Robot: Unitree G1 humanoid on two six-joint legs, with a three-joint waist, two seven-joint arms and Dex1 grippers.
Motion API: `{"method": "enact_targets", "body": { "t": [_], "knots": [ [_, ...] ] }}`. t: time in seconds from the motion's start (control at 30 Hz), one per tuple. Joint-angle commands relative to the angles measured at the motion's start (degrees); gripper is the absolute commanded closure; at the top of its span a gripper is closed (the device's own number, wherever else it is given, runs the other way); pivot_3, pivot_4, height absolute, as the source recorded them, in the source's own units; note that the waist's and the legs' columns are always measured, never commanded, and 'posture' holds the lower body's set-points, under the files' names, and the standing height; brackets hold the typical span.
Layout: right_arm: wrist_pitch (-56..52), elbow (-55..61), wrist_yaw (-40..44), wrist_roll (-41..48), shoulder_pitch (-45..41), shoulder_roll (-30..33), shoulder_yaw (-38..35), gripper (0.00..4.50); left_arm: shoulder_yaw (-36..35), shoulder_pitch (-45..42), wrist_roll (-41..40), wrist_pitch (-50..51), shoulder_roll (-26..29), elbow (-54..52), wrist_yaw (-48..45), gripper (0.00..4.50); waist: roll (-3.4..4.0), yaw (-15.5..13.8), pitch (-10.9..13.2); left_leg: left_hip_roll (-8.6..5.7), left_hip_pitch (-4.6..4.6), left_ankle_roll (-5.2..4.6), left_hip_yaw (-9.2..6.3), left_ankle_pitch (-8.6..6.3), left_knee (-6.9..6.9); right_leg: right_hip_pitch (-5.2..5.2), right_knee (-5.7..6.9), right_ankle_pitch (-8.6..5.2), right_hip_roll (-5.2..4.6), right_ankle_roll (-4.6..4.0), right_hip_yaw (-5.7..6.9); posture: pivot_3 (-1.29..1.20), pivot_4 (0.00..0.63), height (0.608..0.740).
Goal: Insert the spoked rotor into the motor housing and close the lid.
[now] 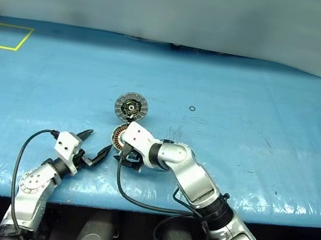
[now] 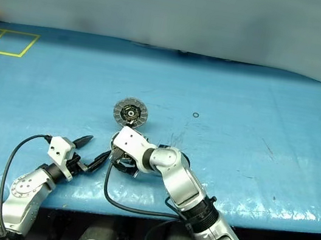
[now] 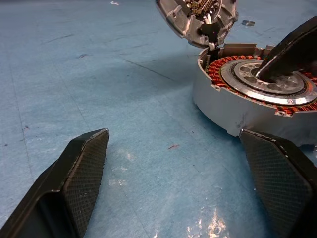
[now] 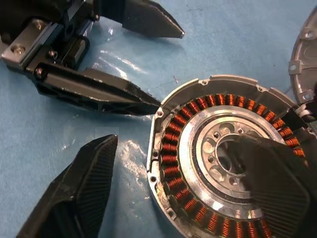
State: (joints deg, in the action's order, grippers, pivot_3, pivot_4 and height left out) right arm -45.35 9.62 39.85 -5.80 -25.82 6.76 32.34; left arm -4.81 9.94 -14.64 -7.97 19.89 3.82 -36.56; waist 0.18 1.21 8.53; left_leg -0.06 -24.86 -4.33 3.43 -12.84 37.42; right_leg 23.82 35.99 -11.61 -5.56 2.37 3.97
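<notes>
One motor housing [image 4: 218,163] sits under the spread right gripper [image 4: 183,188] (rotor [image 4: 223,148] inside); one lid [image 1: 131,107] beyond, left gripper [image 1: 96,144] spread beside.

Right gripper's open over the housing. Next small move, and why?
Probably lift the right gripper clear. Its jaws stand open, one finger over the silver hub of the round copper-coiled motor housing, where the shiny spoked rotor looks seated. The round grey lid lies open just behind, so the arm blocks it. The open left gripper waits beside the housing.
</notes>
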Motion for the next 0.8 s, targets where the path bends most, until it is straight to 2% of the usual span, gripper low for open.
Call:
{"method": "enact_targets", "body": {
  "t": [0.03,0.23,0.4,0.53,0.8],
  "knots": [
    [-2.35,6.05,-0.48,4.82,-0.22,-1.66,-5.53,0.29,0.0,0.6,-0.05,0.58,0.59,0.18,-0.56,0.0,0.01,-0.03,0.01,0.0,-0.01,0.0,0.0,0.0,0.0,0.01,0.0,0.0,0.0,0.0,0.0,0.0,0.15,0.74],
    [-5.56,12.66,-1.04,13.2,1.89,-2.69,-13.76,0.29,-0.08,0.34,-1.1,0.33,1.06,0.09,-2.53,0.0,0.01,-0.13,0.01,0.0,-0.03,0.01,0.0,0.0,-0.11,0.06,-0.03,-0.03,0.0,-0.05,0.01,0.0,0.15,0.74],
    [7.75,11.74,-1.03,15.16,9.29,2.39,-20.54,0.29,-0.23,0.65,-2.79,-0.28,2.05,-0.55,-5.79,0.0,0.0,-0.54,0.01,-0.04,-0.09,-0.01,0.01,-0.05,-0.15,0.07,-0.17,-0.05,-0.02,-0.04,0.03,0.0,0.15,0.74],
    [13.22,8.48,1.04,18.01,15.68,7.83,-26.06,0.29,-0.25,1.39,-4.07,-1.26,3.46,-0.65,-9.6,0.0,-0.01,-0.46,0.03,-0.04,-0.11,-0.03,0.02,-0.06,-0.16,0.09,-0.18,-0.08,-0.01,-0.01,0.04,0.0,0.15,0.74],
    [18.64,6.58,1.93,20.95,21.16,11.47,-28.47,0.29,-0.52,1.0,-6.76,-2.27,4.45,-0.33,-15.79,0.0,-0.02,-0.59,0.07,0.06,-0.09,0.01,0.02,-0.04,-0.15,0.08,-0.13,-0.25,0.06,0.13,0.07,0.0,0.15,0.74]
  ]
}}
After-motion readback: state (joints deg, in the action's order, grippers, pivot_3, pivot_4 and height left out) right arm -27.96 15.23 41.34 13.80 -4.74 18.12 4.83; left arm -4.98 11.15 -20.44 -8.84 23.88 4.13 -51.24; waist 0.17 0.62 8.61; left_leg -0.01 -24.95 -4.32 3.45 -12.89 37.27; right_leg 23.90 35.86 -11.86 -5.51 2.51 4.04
